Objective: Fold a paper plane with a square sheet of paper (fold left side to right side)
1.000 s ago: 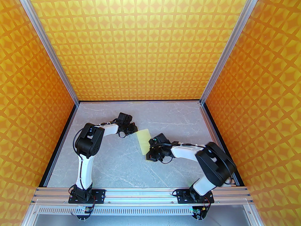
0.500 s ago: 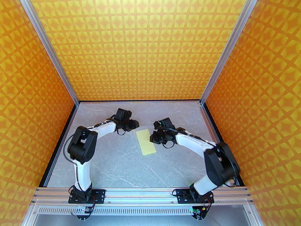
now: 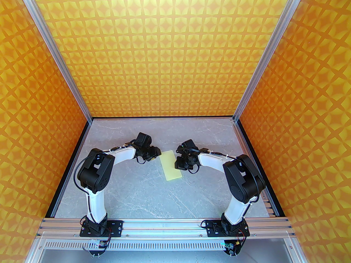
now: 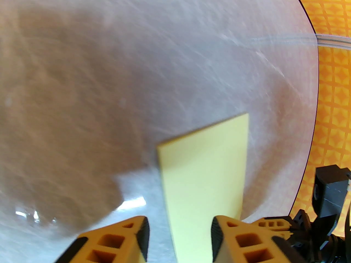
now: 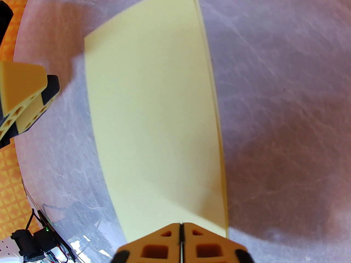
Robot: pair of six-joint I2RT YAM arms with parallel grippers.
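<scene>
Square sheet of paper [image 3: 170, 165] between 2 bent arms [image 3: 94, 171]; left pincer [image 4: 179, 229] parted, right pincer [image 5: 181, 226] closed.

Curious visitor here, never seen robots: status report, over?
Left gripper open over far end of yellow paper sheet. Right gripper shut at its right edge. Sheet folded in half, flat on table. No obstacles seen.

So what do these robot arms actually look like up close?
They match. The left arm and right arm have white shells and chunky black joints, with thin black cables looping alongside. Each is bolted to a black base plate. The left tool and right tool have orange fingers with hollow cut-outs and black pads.
</scene>
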